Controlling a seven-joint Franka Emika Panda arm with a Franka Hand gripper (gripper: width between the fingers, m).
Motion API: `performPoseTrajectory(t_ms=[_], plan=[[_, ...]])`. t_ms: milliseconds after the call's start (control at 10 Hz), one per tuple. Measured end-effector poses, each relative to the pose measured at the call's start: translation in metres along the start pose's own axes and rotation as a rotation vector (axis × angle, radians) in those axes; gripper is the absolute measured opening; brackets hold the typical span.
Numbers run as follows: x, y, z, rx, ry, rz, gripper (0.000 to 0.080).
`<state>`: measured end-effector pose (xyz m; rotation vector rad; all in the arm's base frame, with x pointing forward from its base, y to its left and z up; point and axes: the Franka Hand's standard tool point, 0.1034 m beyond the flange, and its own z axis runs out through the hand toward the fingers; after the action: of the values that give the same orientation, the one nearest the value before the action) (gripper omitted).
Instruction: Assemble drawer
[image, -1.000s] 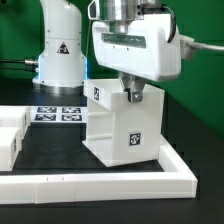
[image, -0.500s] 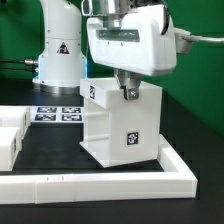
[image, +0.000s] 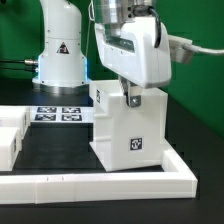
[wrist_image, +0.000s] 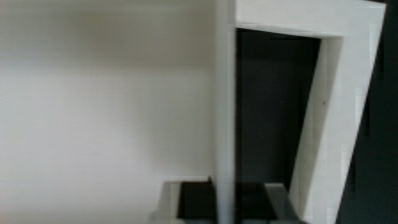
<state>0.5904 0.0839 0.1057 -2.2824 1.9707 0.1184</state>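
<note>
The large white cube casing (image: 130, 135) with marker tags stands on the black mat, near the exterior view's right. My gripper (image: 133, 97) is at its top and shut on the casing's upper wall. In the wrist view the thin wall edge (wrist_image: 228, 100) runs straight between my two dark fingers (wrist_image: 192, 200), with my gripper (wrist_image: 228, 202) closed around it. The black mat shows beside the wall. White box-like parts (image: 10, 135) sit at the exterior view's left edge, cut off; I cannot tell whether they are the drawer, as no knob shows.
The marker board (image: 58, 113) lies flat behind the casing. A low white border wall (image: 100, 182) runs along the front and right of the mat. The arm's white base (image: 58, 50) stands at the back.
The casing has turned, held in my gripper; my hand has rotated with it.
</note>
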Motion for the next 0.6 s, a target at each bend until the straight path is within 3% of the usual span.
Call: performPoseTrajectory(t_ms=[600], plan=[[-0.0009, -0.0038, 0.0005, 0.005, 0.000, -0.023, 0.0039]])
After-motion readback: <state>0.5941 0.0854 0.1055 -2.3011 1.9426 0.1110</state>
